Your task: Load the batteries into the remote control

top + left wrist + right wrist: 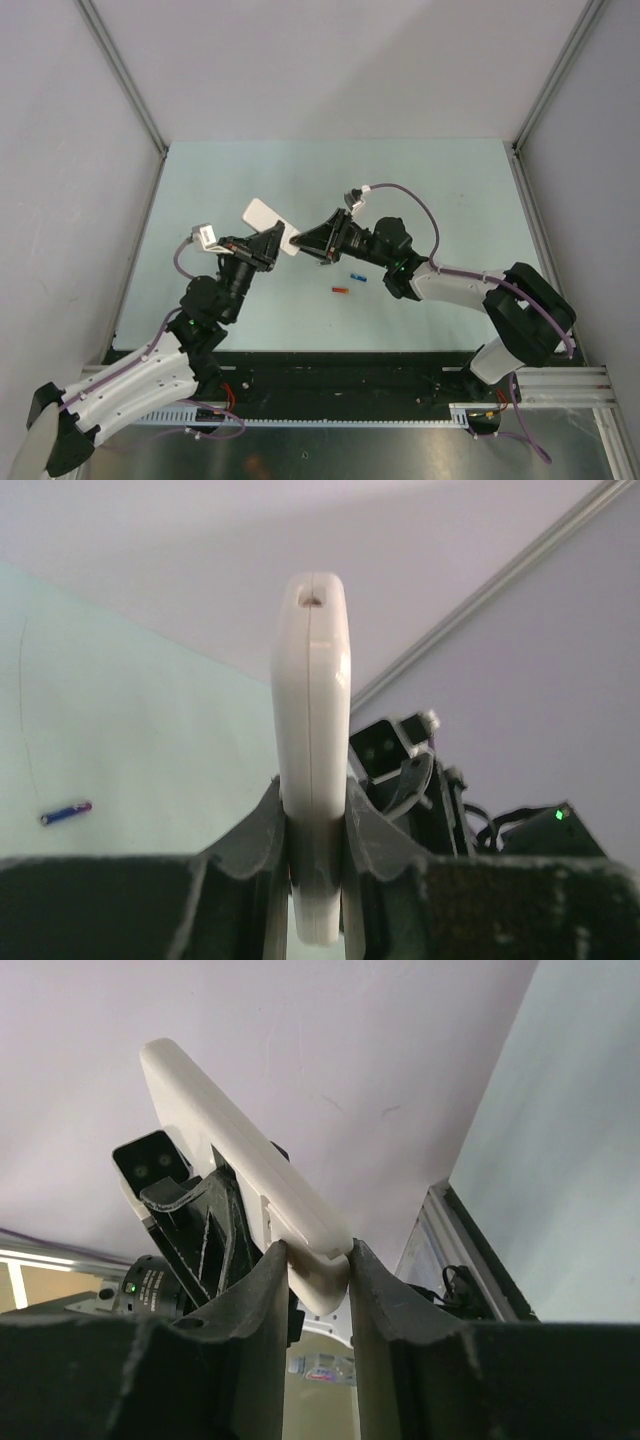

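The left gripper (262, 245) holds a small flat rectangular remote control with a plain white back (268, 218) up off the pale green desk (450, 200). Seen from the left wrist, its dark fingers (258, 842) are closed tight on the two broad faces of the remote control (313, 730), which stands edge-on and upright between them, a small slot showing at its top end.

The right gripper (305, 243) meets it from the other side, so the two grippers sit nose to nose over the middle of the desk. In the right wrist view the rounded end of the remote control (250, 1170) sits between the right fingers (262, 1310), with both of them lying against it, while the rest of the handset slants up and away to the left.

Two batteries lie loose on the desk just below the right gripper: a tiny slim blue battery (358, 275) and, near it but apart, a tiny slim orange-red battery (341, 290). Neither is touched by an arm.
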`<control>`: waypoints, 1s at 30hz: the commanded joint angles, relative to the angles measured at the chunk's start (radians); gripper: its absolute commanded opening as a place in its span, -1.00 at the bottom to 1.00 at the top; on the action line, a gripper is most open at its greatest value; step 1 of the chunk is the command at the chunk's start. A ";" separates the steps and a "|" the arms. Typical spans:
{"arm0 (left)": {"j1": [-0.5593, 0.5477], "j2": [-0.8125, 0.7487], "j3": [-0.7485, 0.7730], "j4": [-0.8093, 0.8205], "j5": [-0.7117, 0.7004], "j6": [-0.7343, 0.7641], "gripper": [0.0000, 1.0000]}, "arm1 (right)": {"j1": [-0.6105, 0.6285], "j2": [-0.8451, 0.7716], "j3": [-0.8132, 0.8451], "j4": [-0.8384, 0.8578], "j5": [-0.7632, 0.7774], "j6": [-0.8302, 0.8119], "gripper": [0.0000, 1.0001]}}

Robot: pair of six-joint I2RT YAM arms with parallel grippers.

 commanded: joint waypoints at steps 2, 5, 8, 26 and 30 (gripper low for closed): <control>-0.011 -0.006 0.051 0.037 0.015 0.012 -1.00 | 0.010 0.023 0.042 0.069 -0.024 0.026 -0.55; -0.011 -0.008 0.060 0.037 0.015 0.015 -1.00 | 0.011 0.016 0.041 0.031 -0.029 0.011 -0.68; -0.011 -0.009 0.068 0.036 0.015 0.015 -1.00 | 0.010 0.007 0.041 -0.006 -0.036 -0.013 -0.73; -0.010 0.002 -0.009 0.031 0.041 -0.177 -1.00 | -0.002 -0.134 0.041 -0.216 0.002 -0.093 0.18; -0.003 0.006 -0.019 0.022 0.059 -0.243 -1.00 | -0.006 -0.192 0.041 -0.331 0.040 -0.147 0.27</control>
